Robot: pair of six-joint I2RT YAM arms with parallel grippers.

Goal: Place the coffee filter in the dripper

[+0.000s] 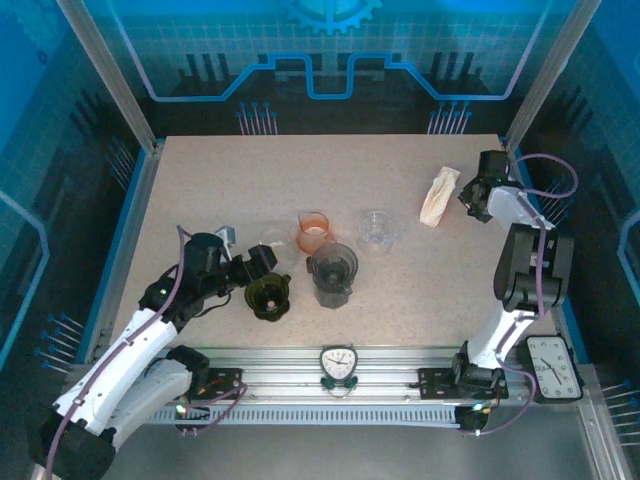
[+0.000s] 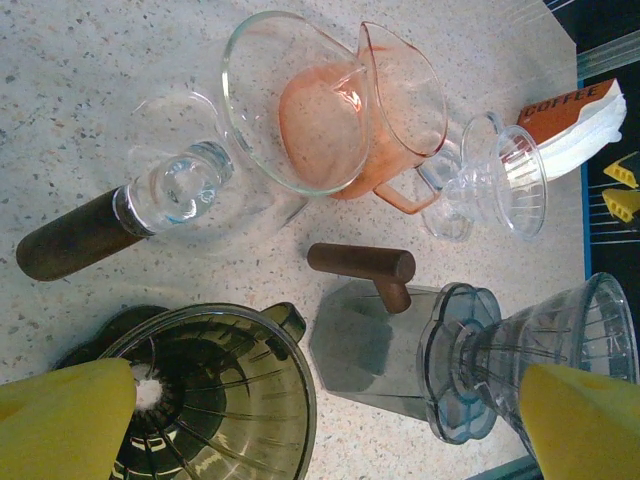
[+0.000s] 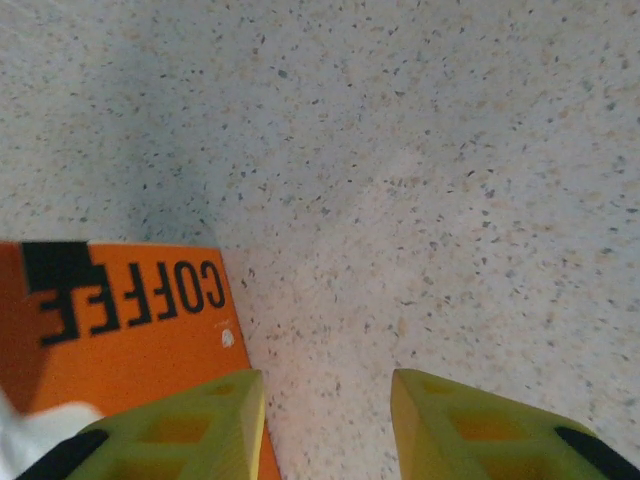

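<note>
The filter pack (image 1: 440, 195), a flat stack of white paper in an orange sleeve printed COFFEE, was found lying on the speckled beige table (image 1: 300, 170) at the far right. Its long axis ran roughly from near to far, and it lay well apart from the cluster of drippers at the centre. The right gripper (image 3: 325, 390) was positioned just beside it, on the outer side. In the wrist view the pack was seen to the left of the gap. One yellow finger (image 3: 200, 430) overlapped its edge, and only bare table showed between the narrowly parted jaws, so nothing was held. A sideways shift toward the pack was judged necessary before a filter could be pinched. The left gripper (image 2: 320, 400), its jaws spread wide, was stationed by the dark olive dripper (image 2: 215, 390), a ribbed translucent cone. The right arm was therefore by far the nearer to the pack.
</note>
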